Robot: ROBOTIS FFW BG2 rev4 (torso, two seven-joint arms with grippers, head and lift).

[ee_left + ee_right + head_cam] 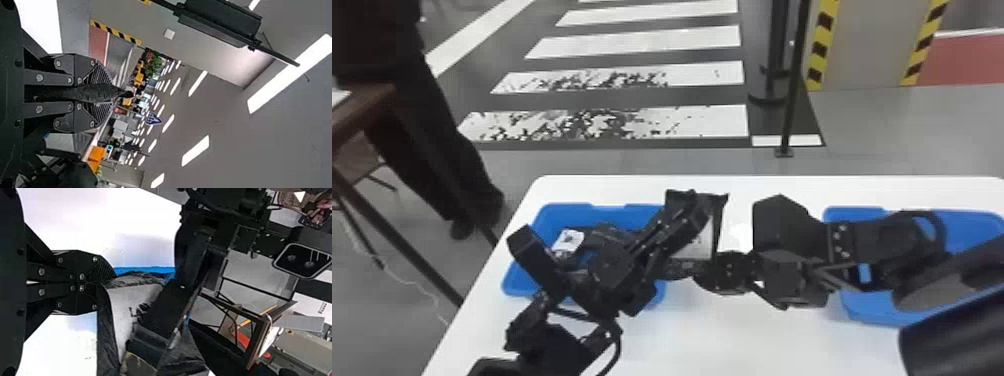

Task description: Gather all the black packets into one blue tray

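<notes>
Central passage obstructed.
The left arm (614,262) stood over the left blue tray (612,216); the right arm (792,270) spanned the right blue tray (967,227) and crossed the gap. Room remained on the surface (732,345) at near centre and in a narrow far strip.

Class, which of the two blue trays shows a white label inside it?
The left tray in the head view, where a white label shows on a black packet; the right tray sits partly behind the right arm.
</notes>
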